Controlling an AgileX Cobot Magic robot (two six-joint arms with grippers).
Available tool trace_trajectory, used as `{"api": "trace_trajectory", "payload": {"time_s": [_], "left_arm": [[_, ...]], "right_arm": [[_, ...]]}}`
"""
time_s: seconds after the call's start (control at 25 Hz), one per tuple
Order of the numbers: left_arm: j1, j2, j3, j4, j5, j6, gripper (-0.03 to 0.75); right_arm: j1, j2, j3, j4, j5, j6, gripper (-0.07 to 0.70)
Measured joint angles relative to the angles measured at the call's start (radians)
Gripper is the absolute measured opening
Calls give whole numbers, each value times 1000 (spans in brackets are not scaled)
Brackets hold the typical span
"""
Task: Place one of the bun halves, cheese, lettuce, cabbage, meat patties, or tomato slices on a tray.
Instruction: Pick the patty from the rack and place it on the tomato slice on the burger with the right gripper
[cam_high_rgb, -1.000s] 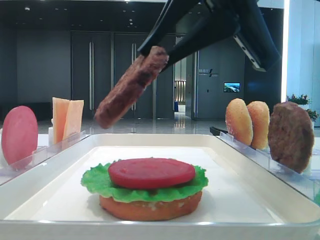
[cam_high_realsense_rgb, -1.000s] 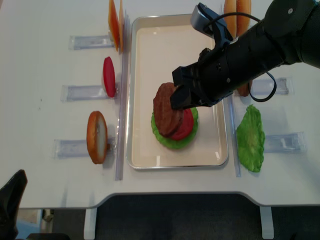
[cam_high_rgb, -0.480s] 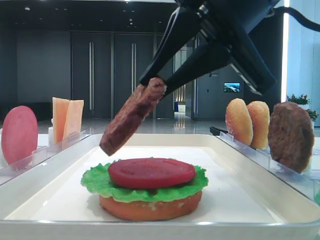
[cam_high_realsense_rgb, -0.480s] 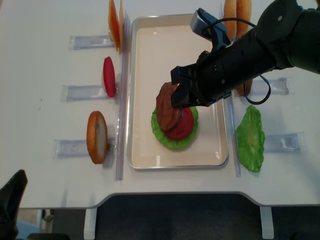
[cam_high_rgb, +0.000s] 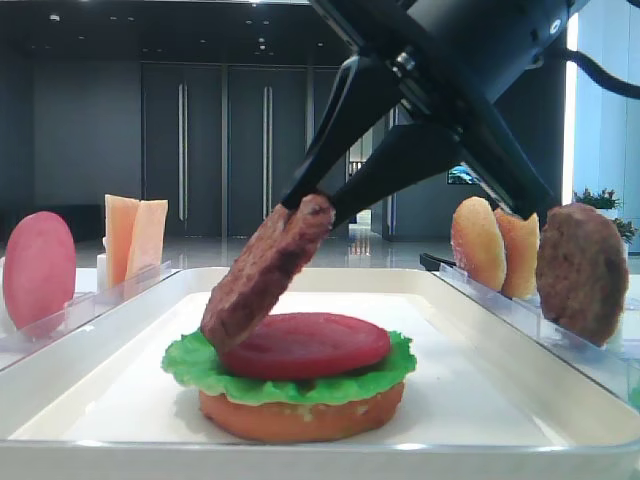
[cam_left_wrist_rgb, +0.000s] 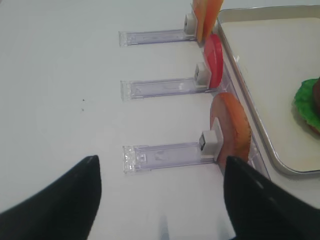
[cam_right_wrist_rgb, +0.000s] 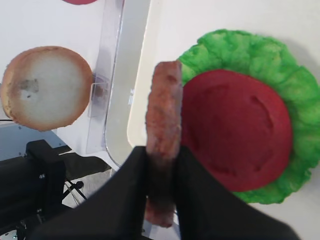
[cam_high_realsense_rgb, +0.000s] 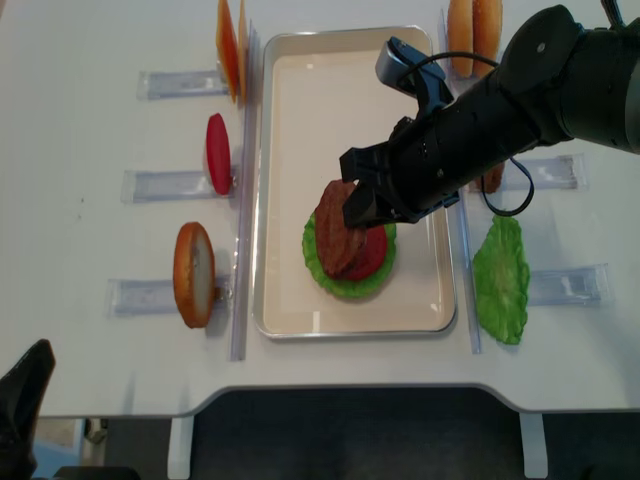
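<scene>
Brown patty (cam_high_rgb: 262, 276) is hanging pinched by its top edge in my right gripper (cam_high_rgb: 310, 205), fingers closed tight on it, disc tilted steeply with its long axis running down and to the left in the front view. Its lower edge is sitting at or just touching the left rim of the tomato slice (cam_high_rgb: 305, 344), which is lying on the lettuce (cam_high_rgb: 190, 362) and bottom bun (cam_high_rgb: 300, 414) in the tray (cam_high_rgb: 80, 370). So the patty is hanging below and left of my fingers, off-centre from the stack; I'm judging it needs laying over toward the right to land flat on the tomato. Wrist view is showing it edge-on between the fingers, beside the tomato's left side. Left gripper (cam_left_wrist_rgb: 160, 200) is hovering open over the table (cam_left_wrist_rgb: 60, 100) near the racks (cam_left_wrist_rgb: 165, 155), holding nothing, well apart from the tray, so right arm is the one on the job.
</scene>
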Motion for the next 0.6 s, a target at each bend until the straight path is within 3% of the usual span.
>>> {"api": "trace_trajectory", "payload": {"time_s": [0.6], "left_arm": [[0,0,0,0,0,0,578]], "right_arm": [[0,1,0,-33,0,0,129]]}}
